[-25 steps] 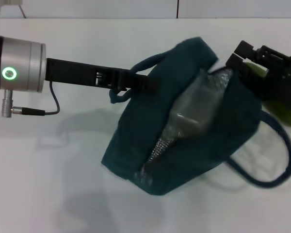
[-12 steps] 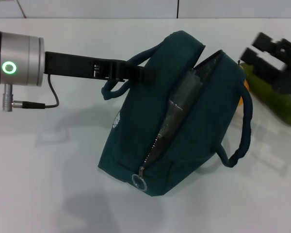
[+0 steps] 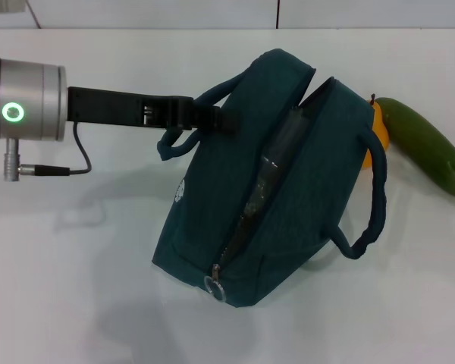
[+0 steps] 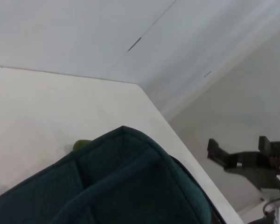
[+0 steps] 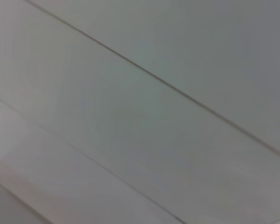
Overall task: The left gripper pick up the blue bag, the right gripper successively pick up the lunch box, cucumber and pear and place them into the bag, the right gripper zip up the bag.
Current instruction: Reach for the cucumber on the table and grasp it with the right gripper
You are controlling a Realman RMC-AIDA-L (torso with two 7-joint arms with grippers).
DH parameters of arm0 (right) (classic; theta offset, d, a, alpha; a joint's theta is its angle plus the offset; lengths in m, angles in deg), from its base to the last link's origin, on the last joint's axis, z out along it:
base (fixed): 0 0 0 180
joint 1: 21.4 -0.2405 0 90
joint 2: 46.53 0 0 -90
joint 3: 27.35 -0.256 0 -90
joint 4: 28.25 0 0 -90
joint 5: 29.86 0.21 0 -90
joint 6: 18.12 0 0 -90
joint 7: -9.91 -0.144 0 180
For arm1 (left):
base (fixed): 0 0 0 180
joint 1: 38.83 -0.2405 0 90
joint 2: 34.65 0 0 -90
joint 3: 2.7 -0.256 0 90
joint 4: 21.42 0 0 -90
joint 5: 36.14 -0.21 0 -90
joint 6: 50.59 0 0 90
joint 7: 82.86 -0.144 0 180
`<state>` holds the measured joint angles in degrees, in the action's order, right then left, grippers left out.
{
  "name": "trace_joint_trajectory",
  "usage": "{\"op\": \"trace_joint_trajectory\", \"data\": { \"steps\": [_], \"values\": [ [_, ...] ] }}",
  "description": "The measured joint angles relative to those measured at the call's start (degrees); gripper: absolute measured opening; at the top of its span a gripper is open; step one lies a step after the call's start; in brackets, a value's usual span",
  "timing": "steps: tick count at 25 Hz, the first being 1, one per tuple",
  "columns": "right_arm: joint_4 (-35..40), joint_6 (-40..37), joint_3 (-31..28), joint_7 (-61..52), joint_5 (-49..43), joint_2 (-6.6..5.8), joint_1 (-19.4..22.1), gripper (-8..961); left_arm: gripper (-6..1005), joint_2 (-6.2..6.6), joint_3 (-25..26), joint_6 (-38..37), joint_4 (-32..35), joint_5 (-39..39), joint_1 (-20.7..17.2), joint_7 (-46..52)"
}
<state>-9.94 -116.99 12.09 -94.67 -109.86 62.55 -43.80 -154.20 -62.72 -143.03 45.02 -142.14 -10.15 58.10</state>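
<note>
Left gripper [image 3: 212,121], black two-fingered claw on silver wrist with green ring light, clamped on one loop handle [image 3: 183,135] of the large dark teal-blue fabric bag [image 3: 280,205]. Bag resting on white table [image 3: 83,288] just beyond the fingertips, top zipper [image 3: 246,220] partly open, metal ring pull [image 3: 214,285] at the end away from the claw. Orange-yellow pear [image 3: 378,127] and thick dark green cucumber [image 3: 428,145] past the bag's far side. Right gripper [image 4: 245,158] off past the table edge, well apart from the bag; fingers opening
</note>
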Motion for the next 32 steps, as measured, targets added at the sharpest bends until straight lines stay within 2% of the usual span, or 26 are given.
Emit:
{"op": "trace_joint_trajectory", "data": {
  "steps": [2,5,11,14,18,20,28,32],
  "values": [
    [1.9,0.5,0.2,0.7,-0.9,-1.68,0.2,725,53,-0.03,0.0,0.1,-0.3,0.1,0.0,-0.1],
    [6.4,1.7,0.3,0.7,-3.4,-2.88,0.8,832,53,-0.05,0.0,0.8,-0.8,0.1,-0.1,-0.5],
    [20.2,5.2,0.0,-0.5,-13.6,-3.62,2.0,890,54,0.13,0.2,2.1,-3.6,0.1,0.3,-2.4],
    [24.3,6.8,0.0,-3.4,-18.3,-5.21,1.2,888,54,0.17,0.5,2.2,-3.9,0.1,0.4,-2.7],
    [27.8,7.0,-0.3,-6.1,-23.9,-8.57,-1.2,885,54,0.08,0.6,2.2,-4.0,0.1,0.4,-3.2],
    [29.1,6.9,-0.9,-7.4,-27.8,-9.83,-2.9,883,54,0.07,0.6,2.2,-4.4,0.1,0.5,-3.5],
    [33.9,6.3,-1.3,-13.5,-44.0,-12.04,-10.9,877,54,0.11,0.6,2.3,-5.1,0.1,0.6,-4.7],
    [35.4,5.8,-1.1,-16.9,-52.0,-12.42,-15.0,874,55,0.12,0.6,2.3,-5.1,0.1,0.6,-4.7]
  ]
}}
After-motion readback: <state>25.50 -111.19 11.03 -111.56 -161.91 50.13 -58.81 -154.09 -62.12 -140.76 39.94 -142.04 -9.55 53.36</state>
